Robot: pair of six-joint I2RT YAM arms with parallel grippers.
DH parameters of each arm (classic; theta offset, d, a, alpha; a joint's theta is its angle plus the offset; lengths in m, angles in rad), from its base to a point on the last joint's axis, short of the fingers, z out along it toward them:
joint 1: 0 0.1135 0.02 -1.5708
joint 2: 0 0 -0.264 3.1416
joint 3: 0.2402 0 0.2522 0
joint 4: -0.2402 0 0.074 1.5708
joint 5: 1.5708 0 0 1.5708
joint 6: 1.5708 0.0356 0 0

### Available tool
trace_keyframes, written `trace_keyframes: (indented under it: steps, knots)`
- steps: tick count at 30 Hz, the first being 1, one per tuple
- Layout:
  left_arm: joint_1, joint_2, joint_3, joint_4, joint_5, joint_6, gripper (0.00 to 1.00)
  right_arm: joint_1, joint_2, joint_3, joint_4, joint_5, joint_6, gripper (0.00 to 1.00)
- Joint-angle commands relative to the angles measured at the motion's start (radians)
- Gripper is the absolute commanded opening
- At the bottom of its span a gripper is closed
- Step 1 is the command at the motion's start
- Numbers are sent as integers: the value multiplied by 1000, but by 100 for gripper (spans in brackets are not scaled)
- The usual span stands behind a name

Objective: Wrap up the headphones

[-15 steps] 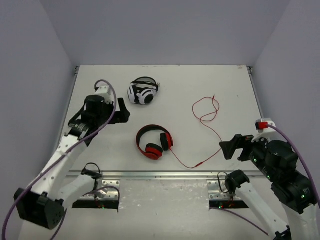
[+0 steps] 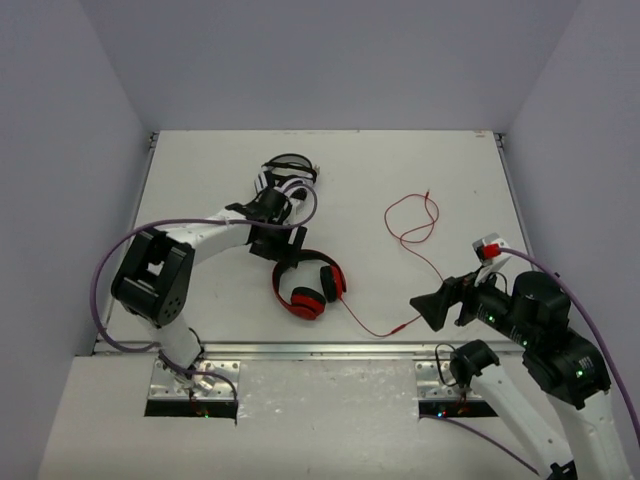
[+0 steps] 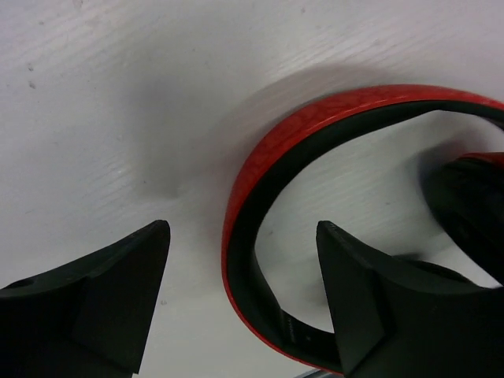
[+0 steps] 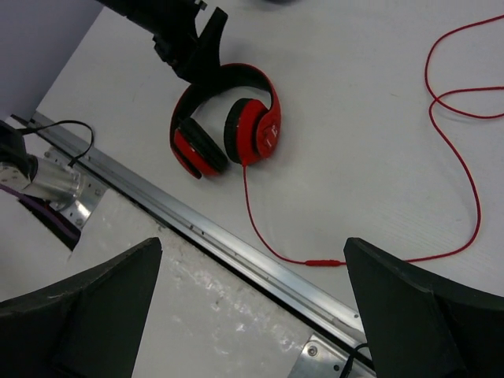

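At the near edge of the bench (image 2: 450, 170) a metal rail (image 2: 330, 350) runs from side to side. The two arms are bolted just in front of it.

The right pincer (image 4: 252, 248) hangs over the near right part of the bench. Its two fingers stand wide apart and there is nothing between them. It points toward the left, and it is well apart from the ear cups.

The red headphones (image 2: 308, 300) lie flat on the bench, near the middle and close to the rail. The two ear cups sit side by side and the band curves away from them. A thin red cable (image 4: 321, 262) comes out of one cup. It runs along the bench near the rail, passes in front of the right pincer, and then goes far back in loose loops on the right side.

The left arm (image 2: 200, 235) reaches across from the left. The left pincer (image 3: 242, 230) is down at the far curve of the band. It is wide, with one finger outside the band and one inside the loop. It is not squeezing the band.

Farther back lie white-and-black headphones (image 2: 290, 183). The left arm and its purple wire (image 2: 110, 265) pass over them and hide part of them.
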Motion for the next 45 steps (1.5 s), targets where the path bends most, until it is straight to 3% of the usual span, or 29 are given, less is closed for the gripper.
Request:
trace_keyframes:
  steps: [1, 6, 8, 9, 11, 12, 14, 15, 17, 20, 24, 29, 32, 35, 38, 45]
  knots:
    - [4, 39, 3, 9, -46, 37, 72, 4, -30, -8, 75, -75, -27, 99]
    - [5, 98, -28, 27, -64, 34, 59, 4, -57, -17, 89, -105, -30, 99]
    - [5, 128, -16, 26, -44, 37, 47, 4, -63, -28, 101, -122, -27, 99]
    - [4, 146, -14, 26, -35, 37, 36, 4, -66, -40, 112, -127, -25, 99]
    - [5, 151, -14, 38, -30, 37, 31, 4, -73, -53, 117, -128, -21, 99]
    - [4, 149, -11, 40, -31, 35, 18, 4, -77, -66, 126, -127, -19, 99]
    - [4, 139, -8, 40, -24, 31, 12, 4, -92, -82, 141, -124, -13, 99]
    - [4, 119, -7, 38, -24, 26, 0, 4, -96, -100, 160, -122, -10, 99]
    - [-13, 53, -3, 12, -44, 3, 0, 4, -110, -138, 202, -133, -4, 99]
    - [-56, -70, -13, -25, -183, -50, 0, 4, -133, -224, 296, -125, 48, 99]
    - [-119, -341, -25, -92, -360, -92, 0, 4, -101, -433, 633, -234, 111, 99]
    - [-121, -583, -49, -111, -388, -132, 0, 5, 102, -638, 1177, -375, 170, 99]
    - [-124, -640, -14, -144, -376, -139, 0, 5, 259, -640, 1386, -470, 116, 99]
    - [-122, -682, 59, -201, -366, -153, 0, 7, 435, -581, 1437, -484, 38, 99]
    - [-122, -700, 144, -241, -402, -147, 0, 45, 622, -534, 1529, -646, 62, 93]
    - [-122, -684, 211, -276, -425, -155, 0, 164, 742, -608, 1761, -664, 122, 93]
